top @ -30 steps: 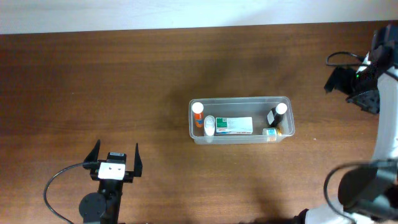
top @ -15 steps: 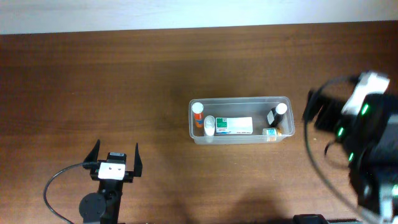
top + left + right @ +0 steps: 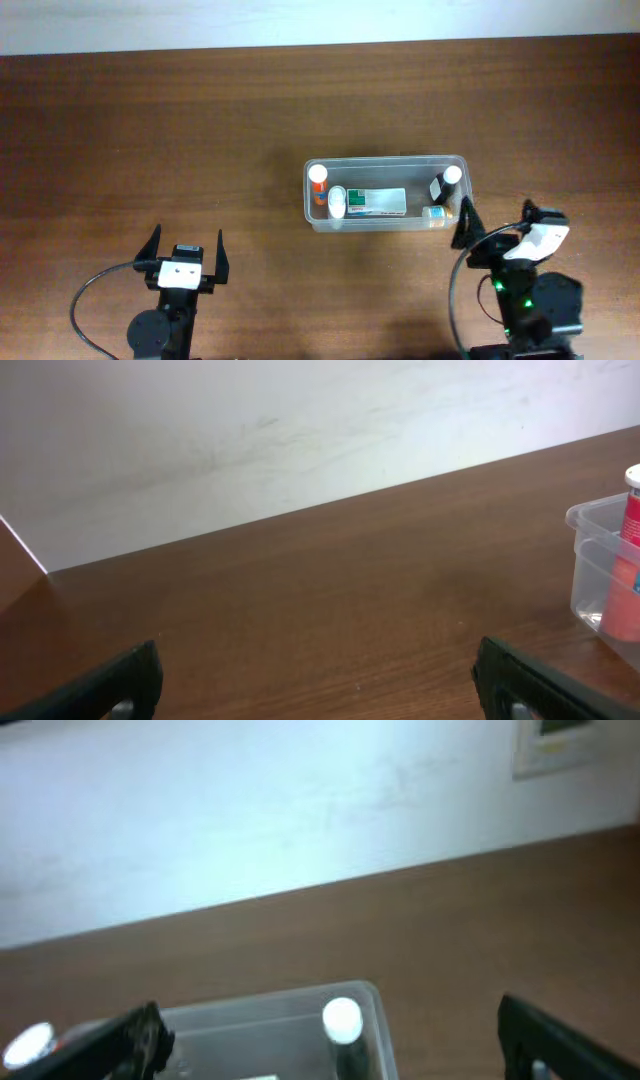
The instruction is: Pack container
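Dark wooden table [image 3: 200,110] bears the container [image 3: 385,160], box [image 3: 377,202] label unreadable; left gripper [image 3: 187,240] and right gripper [image 3: 495,218] both gape empty.

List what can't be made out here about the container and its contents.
- Right wrist view: blurred; the bottom edge cuts off the container, hiding most contents.
- Left wrist view: the right edge leaves only one corner.
- Overhead: print on the white-and-green box is too small to read.

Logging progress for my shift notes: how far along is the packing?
Done: the container holds an orange bottle, a dark bottle and a box. In hand: nothing; the left gripper and right gripper are open and empty. Left: nothing loose visible outside it, so packing looks finished.
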